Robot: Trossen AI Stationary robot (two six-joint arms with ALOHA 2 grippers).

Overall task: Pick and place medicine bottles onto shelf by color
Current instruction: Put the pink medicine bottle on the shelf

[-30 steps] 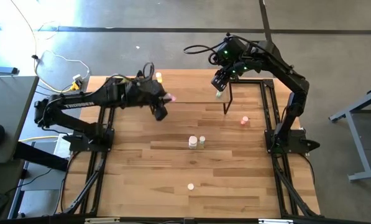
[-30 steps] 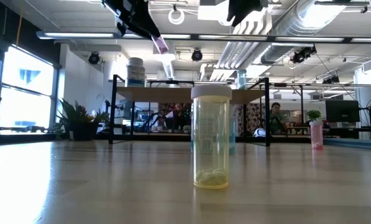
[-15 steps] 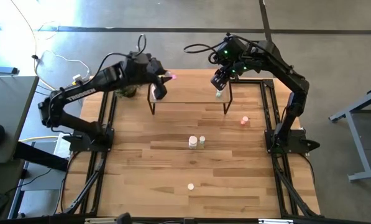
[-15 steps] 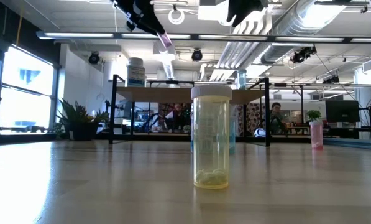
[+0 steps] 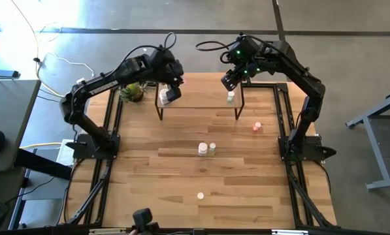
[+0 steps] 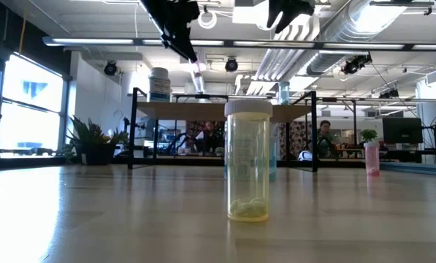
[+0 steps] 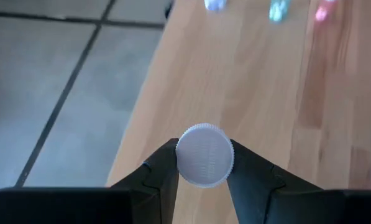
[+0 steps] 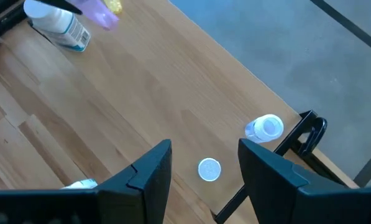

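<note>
My left gripper (image 5: 172,90) hangs over the left end of the shelf (image 5: 201,96) and is shut on a pink bottle with a white cap (image 7: 204,155). The bottle also shows in the low view (image 6: 196,66). My right gripper (image 5: 228,79) is open and empty above the shelf's right end, where a greenish bottle (image 5: 230,98) stands. A large white bottle (image 8: 58,23) and a yellow one (image 8: 114,5) stand on the shelf's left end. A pink bottle (image 5: 256,126), a white and a greenish bottle (image 5: 206,149) and a pale yellow one (image 5: 200,194) stand on the table. My left gripper pinches the pink bottle's white cap end (image 7: 184,163) between its two fingers, one on each side. The fingers slant down from above, and the bottle runs on along them. The bottle sticks out tilted below the fingertips (image 6: 196,66), clear of the shelf.
A green leafy plant (image 5: 132,91) sits at the table's far left, beside the shelf. The shelf's dark legs (image 5: 238,112) stand on the table. Bare tabletop lies between the shelf and the bottles in the middle. People and furniture show in the room behind.
My left gripper has carried the pink bottle from over the table's left part toward the far edge, and now hangs over the shelf's left end. It has turned, so the bottle now slants downward. The gripper stays shut on the bottle.
</note>
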